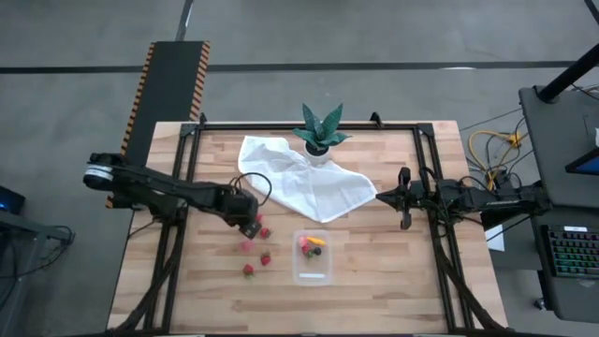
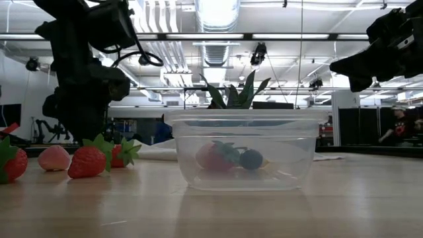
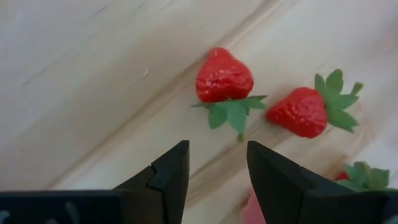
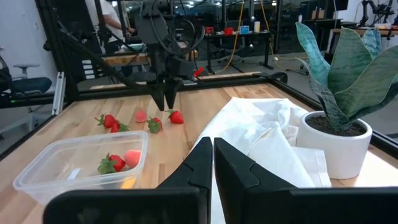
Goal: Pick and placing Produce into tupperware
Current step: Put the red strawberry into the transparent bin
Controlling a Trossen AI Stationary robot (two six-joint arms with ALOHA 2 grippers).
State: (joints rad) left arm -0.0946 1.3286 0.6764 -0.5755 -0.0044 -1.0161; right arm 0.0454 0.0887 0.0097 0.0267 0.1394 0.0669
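High view: left gripper (image 1: 253, 227), jaws spread, above loose strawberries (image 1: 265, 258), potted plant (image 1: 321, 137) and white cloth (image 1: 304, 183) behind tupperware (image 1: 312, 256).

Two dark, matte arms, black cable looped at the left wrist, silver-ringed base joint, wedge-shaped black jaws.

Clear glossy plastic tupperware (image 2: 246, 153), pale wooden table (image 1: 374, 290), soft white cloth (image 1: 304, 183).

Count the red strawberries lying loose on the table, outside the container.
4: first and second strawberries beside the left claw, third strawberry toward the tupperware, fourth strawberry farthest from the claw. The claw might hide another.
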